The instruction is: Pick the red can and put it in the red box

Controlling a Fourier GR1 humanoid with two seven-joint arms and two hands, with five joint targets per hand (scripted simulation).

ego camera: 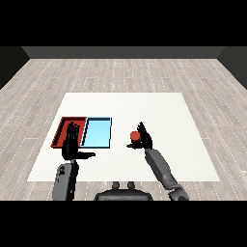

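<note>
My right hand (144, 140) open beside red can (135, 137), not yet lifted for carry to red tray (61, 128); left hand (72, 144) open, idle.

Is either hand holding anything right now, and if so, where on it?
The right hand is open beside, and not yet holding, the red can, right of the trays. The left hand is open and holds nothing.

Left hand (72, 143) over red tray (61, 126)
</note>
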